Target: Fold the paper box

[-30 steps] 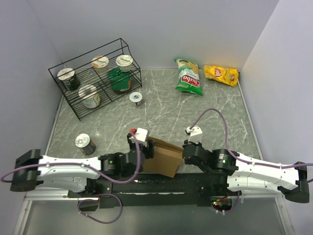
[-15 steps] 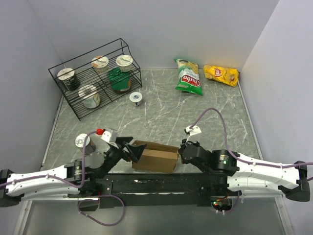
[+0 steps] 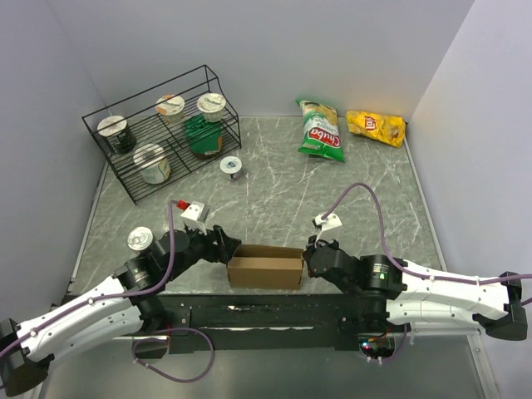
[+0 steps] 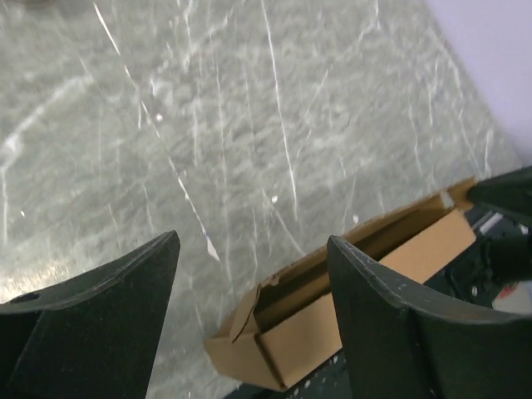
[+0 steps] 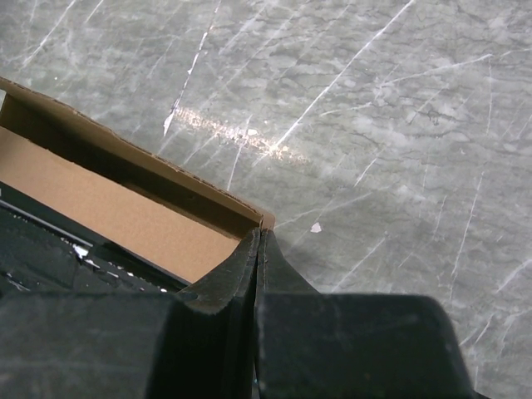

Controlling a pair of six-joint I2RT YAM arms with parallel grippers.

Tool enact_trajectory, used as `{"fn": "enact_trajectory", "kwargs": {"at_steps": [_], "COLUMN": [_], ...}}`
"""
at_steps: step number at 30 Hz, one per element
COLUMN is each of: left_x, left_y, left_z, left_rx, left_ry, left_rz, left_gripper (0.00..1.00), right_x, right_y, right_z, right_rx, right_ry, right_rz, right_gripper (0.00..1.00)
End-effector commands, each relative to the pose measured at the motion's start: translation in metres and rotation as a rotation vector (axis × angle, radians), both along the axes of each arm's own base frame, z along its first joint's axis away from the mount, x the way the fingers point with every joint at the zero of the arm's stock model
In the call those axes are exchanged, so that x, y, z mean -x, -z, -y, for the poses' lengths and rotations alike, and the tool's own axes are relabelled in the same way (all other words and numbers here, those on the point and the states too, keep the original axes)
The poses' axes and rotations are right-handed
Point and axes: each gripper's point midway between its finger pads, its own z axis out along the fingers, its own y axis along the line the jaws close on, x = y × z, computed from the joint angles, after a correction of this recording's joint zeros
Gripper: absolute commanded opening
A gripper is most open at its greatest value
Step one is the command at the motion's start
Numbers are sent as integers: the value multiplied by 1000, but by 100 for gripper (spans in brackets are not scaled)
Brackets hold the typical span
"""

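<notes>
White arms (image 3: 449,293), black fingers (image 4: 391,324) — purple cables (image 3: 359,185).

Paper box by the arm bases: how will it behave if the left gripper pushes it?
Probably slides easily: the paper box is thin cardboard, apparently empty, on a smooth table. Its walls likely flex; the left-end flap looks loose. Low and long, so unlikely to tip; the shut right gripper at its corner may pivot it.

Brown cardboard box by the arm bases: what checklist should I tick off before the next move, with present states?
1. Brown corrugated cardboard box standing open-topped on the grey marble table: ok.
2. Left end effector open at its left end: ok.
3. Right end effector shut against its right corner: ok.
4. Right end effector pinching the wall: cannot tell.
5. Left end flap fully tucked: cannot tell.
</notes>
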Motion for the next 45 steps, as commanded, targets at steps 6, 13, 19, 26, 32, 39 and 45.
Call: {"fn": "enact_trajectory", "kwargs": {"at_steps": [6, 13, 19, 26, 32, 39, 45], "left_x": [12, 12, 10, 8, 12, 13, 12], "left_y": [-13, 7, 8, -3, 2, 5, 8], "left_z": [5, -1, 1, -3, -3, -2, -2], "left_rx": [-10, -107, -145, -139, -192, -207, -221], "left_ry": [74, 50, 59, 51, 79, 97, 93], "left_rz": [-105, -178, -183, -137, -164, -170, -178], "left_gripper": [79, 65, 56, 50, 38, 35, 26], "right_x": [-5, -5, -5, -4, -4, -4, -5], "right_y": [-15, -14, -13, -11, -12, -11, -12], "right_z": [-1, -1, -1, -4, -6, -6, -4], "right_rx": [-43, -36, -37, -33, -31, -31, -29], "right_ry": [32, 30, 30, 22, 15, 15, 22], "right_rz": [39, 37, 36, 31, 32, 29, 33], "right_gripper": [0, 0, 0, 0, 0, 0, 0]}}
